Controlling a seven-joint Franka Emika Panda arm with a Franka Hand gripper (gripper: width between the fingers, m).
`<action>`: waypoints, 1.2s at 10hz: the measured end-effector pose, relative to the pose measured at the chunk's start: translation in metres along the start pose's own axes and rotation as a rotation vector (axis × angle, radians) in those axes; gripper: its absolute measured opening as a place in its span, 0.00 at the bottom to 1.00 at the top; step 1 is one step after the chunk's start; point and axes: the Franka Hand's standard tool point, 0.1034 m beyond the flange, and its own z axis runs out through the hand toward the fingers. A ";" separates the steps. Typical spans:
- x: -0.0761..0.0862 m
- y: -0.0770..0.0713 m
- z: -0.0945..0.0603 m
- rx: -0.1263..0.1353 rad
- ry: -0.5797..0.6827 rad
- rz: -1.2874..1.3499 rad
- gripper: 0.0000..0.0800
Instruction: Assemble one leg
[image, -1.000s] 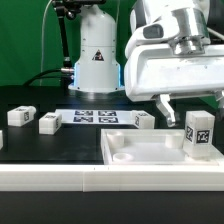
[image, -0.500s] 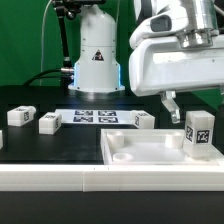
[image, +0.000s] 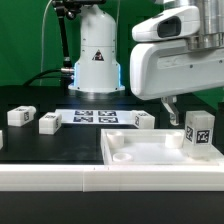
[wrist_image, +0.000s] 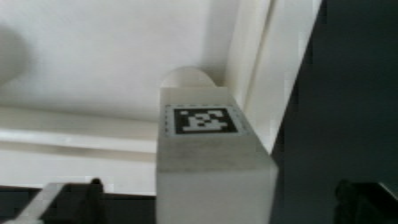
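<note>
A white leg (image: 198, 133) with a black-and-white tag stands upright in the corner of the white square panel (image: 140, 152) at the exterior view's right. My gripper (image: 190, 102) hangs just above the leg, open and holding nothing. One grey finger (image: 168, 106) shows beside the leg's top. In the wrist view the leg (wrist_image: 214, 150) fills the middle, with its tag facing the camera. My gripper (wrist_image: 217, 205) straddles the leg there, and the fingertips (wrist_image: 71, 200) stand well apart from its sides.
Four more legs lie on the black table: two (image: 19, 115) at the far left, one (image: 49, 122) beside them, and one (image: 142, 120) behind the panel. The marker board (image: 95, 117) lies between them. The robot's base (image: 97, 55) stands behind.
My gripper has shifted a little sideways, at the same height. The leg stays standing in the panel's corner.
</note>
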 end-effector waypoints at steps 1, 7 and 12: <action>-0.005 -0.002 0.000 0.011 -0.057 0.008 0.81; 0.004 0.003 0.003 -0.011 0.045 0.021 0.50; 0.004 0.004 0.003 -0.010 0.046 0.036 0.37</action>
